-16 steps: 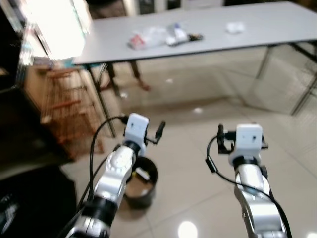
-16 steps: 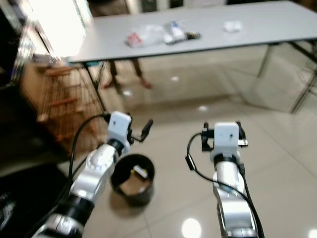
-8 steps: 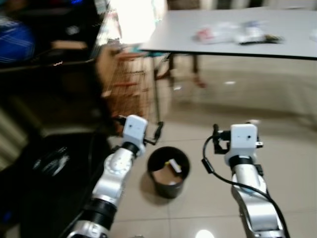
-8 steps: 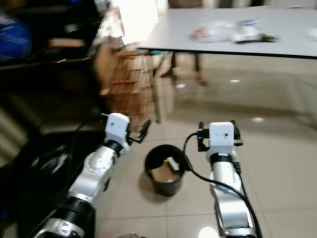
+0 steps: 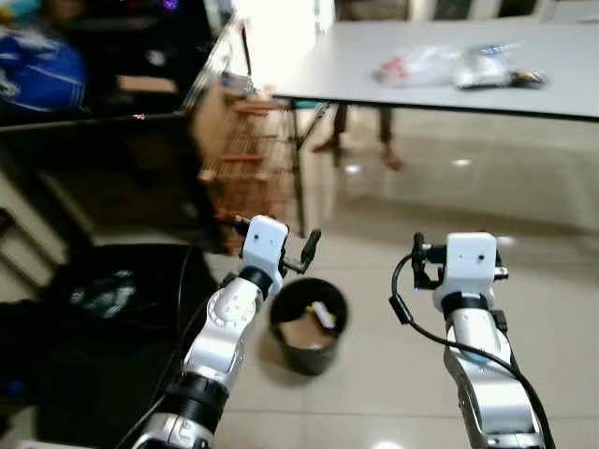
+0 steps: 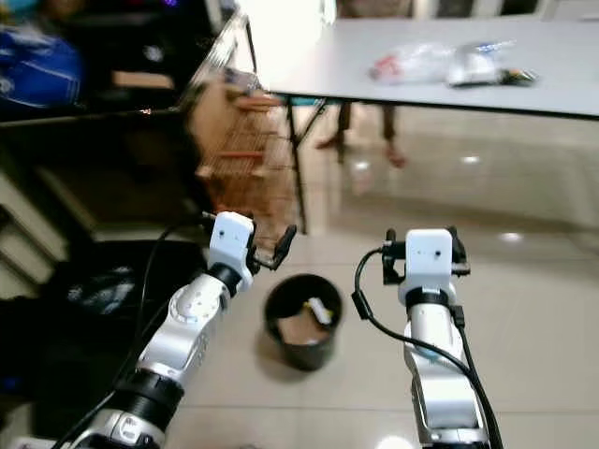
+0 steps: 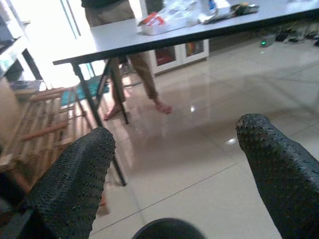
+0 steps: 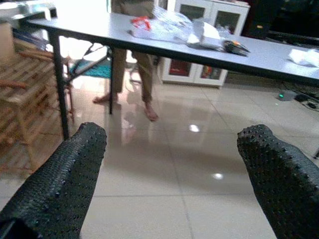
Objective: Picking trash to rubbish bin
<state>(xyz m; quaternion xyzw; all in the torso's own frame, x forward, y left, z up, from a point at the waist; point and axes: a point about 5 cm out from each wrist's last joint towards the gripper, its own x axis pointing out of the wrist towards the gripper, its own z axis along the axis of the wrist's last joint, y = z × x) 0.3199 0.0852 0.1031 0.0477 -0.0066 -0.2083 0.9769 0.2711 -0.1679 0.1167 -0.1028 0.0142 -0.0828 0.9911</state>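
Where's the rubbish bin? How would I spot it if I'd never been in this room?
Find the long grey table, then look down at the shiny tiled floor near the robot. The rubbish bin stands there by the left gripper: small, round, black, open-topped, with scraps inside.

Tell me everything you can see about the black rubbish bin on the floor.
The rubbish bin is a small round black container with an open top, standing upright on the glossy tiled floor. It looks like dark plastic or metal; I cannot tell which. Inside lie a brown piece, perhaps cardboard, and a small pale scrap. It sits below and between the two raised arms, nearer the left gripper, which hangs well above its rim without touching it.
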